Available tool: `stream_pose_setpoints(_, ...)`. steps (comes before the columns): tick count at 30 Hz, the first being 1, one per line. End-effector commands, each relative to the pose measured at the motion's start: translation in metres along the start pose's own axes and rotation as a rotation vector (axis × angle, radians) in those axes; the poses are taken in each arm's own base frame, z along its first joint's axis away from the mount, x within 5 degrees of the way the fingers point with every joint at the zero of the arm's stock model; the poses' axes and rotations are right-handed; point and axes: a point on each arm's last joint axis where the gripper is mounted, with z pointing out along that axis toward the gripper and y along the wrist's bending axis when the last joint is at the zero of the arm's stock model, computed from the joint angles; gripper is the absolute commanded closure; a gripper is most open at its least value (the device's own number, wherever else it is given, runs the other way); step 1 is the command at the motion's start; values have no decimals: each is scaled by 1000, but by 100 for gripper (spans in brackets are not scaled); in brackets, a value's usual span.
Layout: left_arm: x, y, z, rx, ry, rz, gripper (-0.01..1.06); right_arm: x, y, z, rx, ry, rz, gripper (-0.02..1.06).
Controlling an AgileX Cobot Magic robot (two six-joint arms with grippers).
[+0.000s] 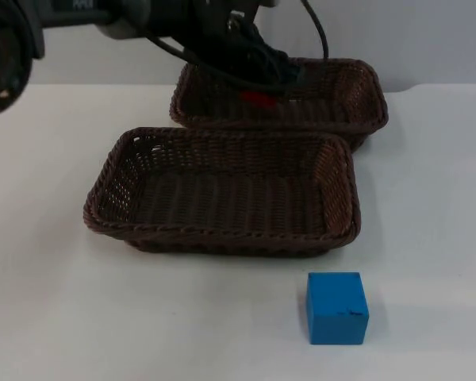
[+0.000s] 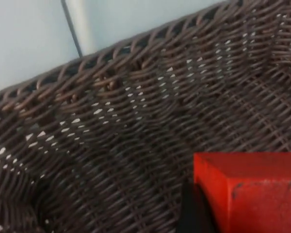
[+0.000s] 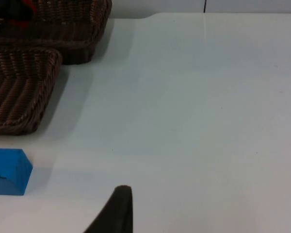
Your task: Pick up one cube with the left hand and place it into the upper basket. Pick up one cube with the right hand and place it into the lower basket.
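While the white surface [image 1: 55, 317] stretches wide around them, two brown wicker baskets sit mid-scene. The lower basket [image 1: 222, 238], nearer to me, holds nothing. The upper basket [image 1: 357, 95], touching it on the far side, has the left arm reaching in. The left gripper [image 1: 274, 83] hangs over the basket floor with the red cube [image 2: 254, 191] right against one black finger [image 2: 194, 213]; I cannot tell whether the fingers pinch it. The blue cube [image 1: 337, 308] lies near right, apart from the right gripper's finger [image 3: 117, 211], whose spread I cannot tell.
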Motion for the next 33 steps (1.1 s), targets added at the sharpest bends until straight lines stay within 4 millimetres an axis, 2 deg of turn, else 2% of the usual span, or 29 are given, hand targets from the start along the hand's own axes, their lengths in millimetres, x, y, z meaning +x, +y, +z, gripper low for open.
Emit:
stream_pose_setpoints(1, 0, 6, 4, -10, -25, -14, 105, 1, 0, 1, 8, -2, -14, -1)
stream_pose_setpoints(8, 13, 16, 13, -19, 1, -50, 105, 1, 0, 1, 8, -2, -14, -1)
stream_pose_setpoints(9, 13, 19, 13, -21, 1, -57, 102, 1, 0, 1, 8, -2, -14, -1)
stream_pose_setpoints(11, 12, 17, 13, -9, -7, -89, 89, 1, 0, 1, 8, -2, -14, -1)
stream_pose_setpoints(12, 12, 17, 13, -9, -7, -89, 89, 1, 0, 1, 8, -2, -14, -1)
stream_pose_setpoints(15, 12, 16, 13, 4, -7, -119, 53, 1, 0, 1, 8, -2, -14, -1)
stream_pose_setpoints(17, 11, 15, 11, 18, 9, -135, 22, 1, 0, 1, 8, -2, -14, -1)
stream_pose_setpoints(18, 11, 15, 11, 18, 9, -135, 22, 1, 0, 1, 8, -2, -14, -1)
stream_pose_setpoints(19, 11, 14, 10, 31, 37, -133, 3, 1, 0, 1, 8, -2, -14, -1)
stream_pose_setpoints(20, 9, 13, 8, 40, 52, -131, 0, 1, 0, 1, 8, -2, -14, -1)
stream_pose_setpoints(26, -5, 8, -5, 87, 111, -115, 0, 1, 0, 1, 8, -2, -14, -1)
stream_pose_setpoints(30, -33, 4, -32, 121, 113, -91, 0, 1, 0, 1, 8, -2, -14, -1)
stream_pose_setpoints(31, -33, 4, -32, 121, 113, -91, 0, 1, 0, 1, 8, -2, -14, -1)
stream_pose_setpoints(33, -45, 3, -47, 126, 101, -81, 0, 1, 0, 1, 8, -2, -14, -1)
